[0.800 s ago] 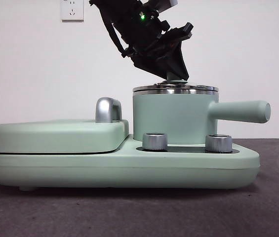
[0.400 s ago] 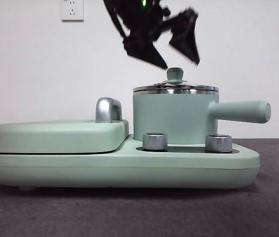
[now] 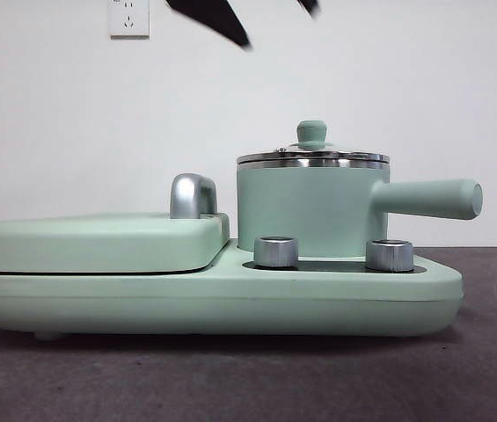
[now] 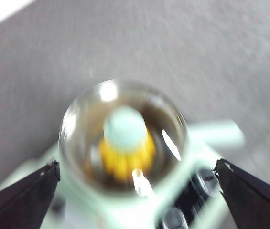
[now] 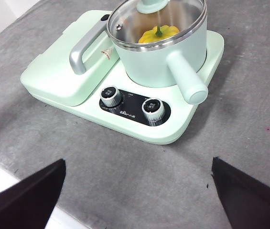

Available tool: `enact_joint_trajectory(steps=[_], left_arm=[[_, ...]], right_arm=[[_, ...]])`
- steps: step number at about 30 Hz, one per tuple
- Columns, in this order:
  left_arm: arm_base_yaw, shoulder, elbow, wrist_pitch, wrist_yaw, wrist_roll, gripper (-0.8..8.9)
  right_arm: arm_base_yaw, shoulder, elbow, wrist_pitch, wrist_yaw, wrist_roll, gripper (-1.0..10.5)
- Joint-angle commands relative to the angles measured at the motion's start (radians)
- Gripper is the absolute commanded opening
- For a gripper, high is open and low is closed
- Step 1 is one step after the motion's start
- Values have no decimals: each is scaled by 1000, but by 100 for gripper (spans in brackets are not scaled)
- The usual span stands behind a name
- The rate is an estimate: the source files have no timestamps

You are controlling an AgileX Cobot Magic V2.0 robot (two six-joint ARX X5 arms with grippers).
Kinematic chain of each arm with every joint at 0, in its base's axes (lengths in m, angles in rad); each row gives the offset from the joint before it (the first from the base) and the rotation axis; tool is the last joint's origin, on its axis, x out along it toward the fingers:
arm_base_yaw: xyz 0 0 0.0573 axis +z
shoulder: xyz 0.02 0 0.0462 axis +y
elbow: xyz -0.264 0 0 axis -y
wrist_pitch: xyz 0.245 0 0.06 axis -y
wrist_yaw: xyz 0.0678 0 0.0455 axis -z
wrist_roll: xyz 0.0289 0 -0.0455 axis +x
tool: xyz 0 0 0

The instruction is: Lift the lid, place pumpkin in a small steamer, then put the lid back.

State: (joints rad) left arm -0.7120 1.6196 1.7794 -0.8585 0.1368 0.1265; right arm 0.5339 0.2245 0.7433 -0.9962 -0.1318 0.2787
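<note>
A: How far along is the task judged to be?

B: It appears all but finished. The lid (image 3: 312,156) is seated on the small steamer (image 3: 305,211), its mint-green knob upright at the centre, and the pumpkin (image 5: 159,34) is seen through the glass, lying inside the pot.

A: Is anything held by either claw?

B: Nothing. In the left wrist view the left claw (image 4: 137,188) is spread wide above the lid, both jaws well apart from the steel rim and nothing between them. That picture is blurred, so finer detail cannot be given. In the front view only dark tips are shown at the top edge, clear of the knob.

A: And the other arm?

B: The right claw (image 5: 137,191) is held open too, empty, over the grey bench (image 5: 249,119) in front of the cooker base (image 5: 139,129), well away from the pot.

A: What is left to be done?

B: Apparently only the clearing of the arms; every step with the lid and pumpkin seems completed.
</note>
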Motion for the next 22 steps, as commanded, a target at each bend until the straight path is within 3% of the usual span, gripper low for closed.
enact_joint_trajectory(steps=[1,6,11,16,22], left_arm=[[-8,-48,32,-106,5,-27,531],[7,-155,27,-296,5,-70,531],[30,-280,-19,-394,4,-79,531],[58,-454,-137,-393,4,-104,530],[63,-724,-378,-282,4,-164,530]], right_arm=[[6,0,6,22,-2,13,482],[6,1,6,27,-8,13,482],[6,1,6,27,-27,14,482],[6,1,6,27,-27,14,482],[6,1,6,27,-33,14,482]])
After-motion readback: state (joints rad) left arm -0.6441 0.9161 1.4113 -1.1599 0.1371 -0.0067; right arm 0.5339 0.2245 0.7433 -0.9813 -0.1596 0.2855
